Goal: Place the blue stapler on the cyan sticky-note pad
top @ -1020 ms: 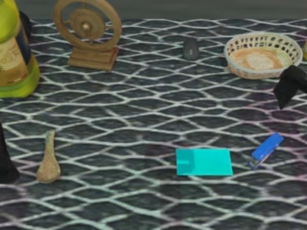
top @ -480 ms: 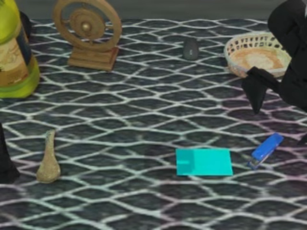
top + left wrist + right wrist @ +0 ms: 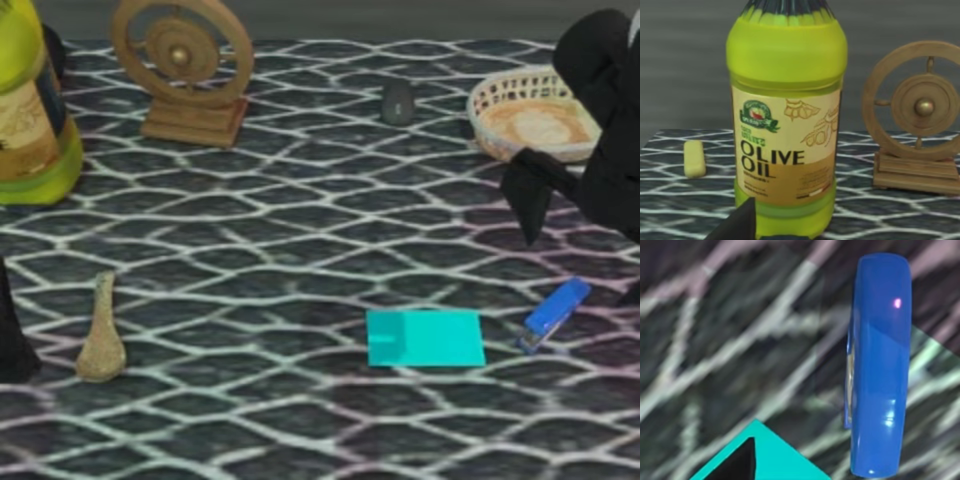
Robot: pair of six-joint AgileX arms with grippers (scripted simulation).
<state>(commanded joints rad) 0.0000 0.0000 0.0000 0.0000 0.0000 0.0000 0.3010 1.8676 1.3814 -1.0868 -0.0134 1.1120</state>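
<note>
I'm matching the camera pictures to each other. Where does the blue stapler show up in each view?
Top view: the blue stapler lies at lower right, just right of the cyan sticky-note pad.
Left wrist view: not in it.
Right wrist view: right half, upright in the picture.
Shared landmark: the pad's corner.

Olive oil bottle [image 3: 30, 100] upright at the far left counter [image 3: 250, 250] edge, well apart from the right pincer [image 3: 530, 205]. Wooden wheel ornament [image 3: 185, 70] beside it. Small grey stone [image 3: 397, 102] farther right. Woven basket [image 3: 535, 112] just behind that pincer. Tan gourd-shaped piece [image 3: 101, 335] lying near left.
</note>
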